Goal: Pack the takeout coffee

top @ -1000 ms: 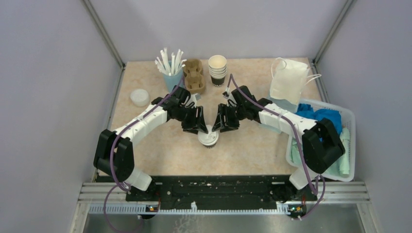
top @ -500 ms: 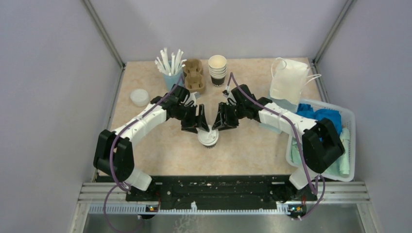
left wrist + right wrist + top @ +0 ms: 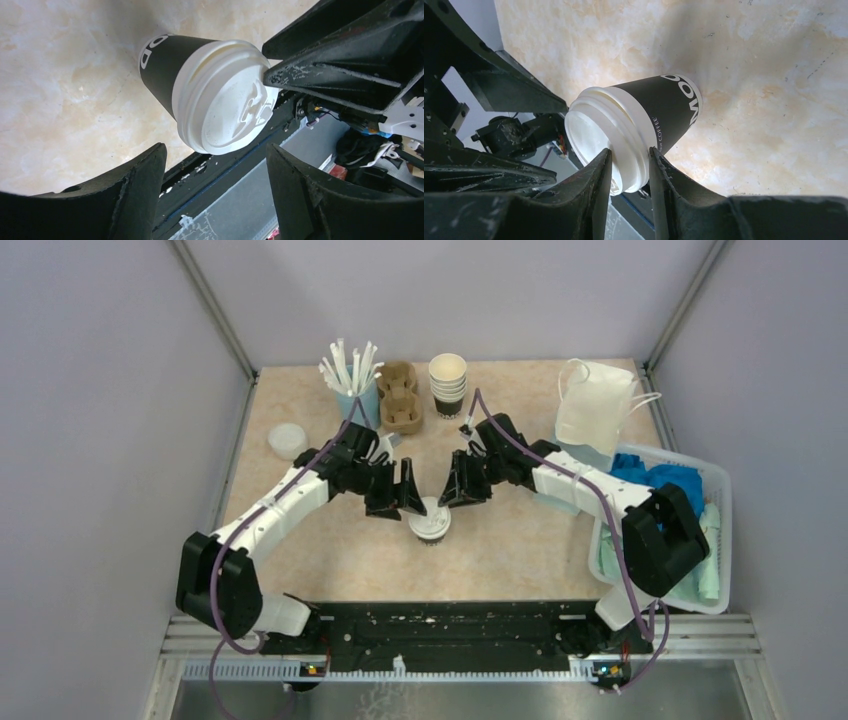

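One takeout coffee cup [image 3: 429, 527], black with a white lid, stands mid-table. My right gripper [image 3: 448, 500] is shut on the rim of its lid [image 3: 596, 125], one finger on each side; the dark cup wall [image 3: 674, 107] shows white lettering. My left gripper [image 3: 407, 504] is open and empty just left of the cup. In the left wrist view the cup [image 3: 165, 62] and its lid [image 3: 225, 102] lie beyond the spread fingertips, and my left gripper [image 3: 215, 167] touches neither. No second lidded cup is in view.
At the back stand a light blue cup of white straws [image 3: 352, 390], a brown cardboard cup carrier [image 3: 400, 408] and a stack of unlidded cups [image 3: 447, 385]. A loose white lid [image 3: 287, 440] lies at left. A white bag [image 3: 595, 405] and a full basket [image 3: 722, 540] are at right.
My left gripper has drawn back a little from the cup, and the left arm has swung out to the left. The right gripper and the cup have stayed put.
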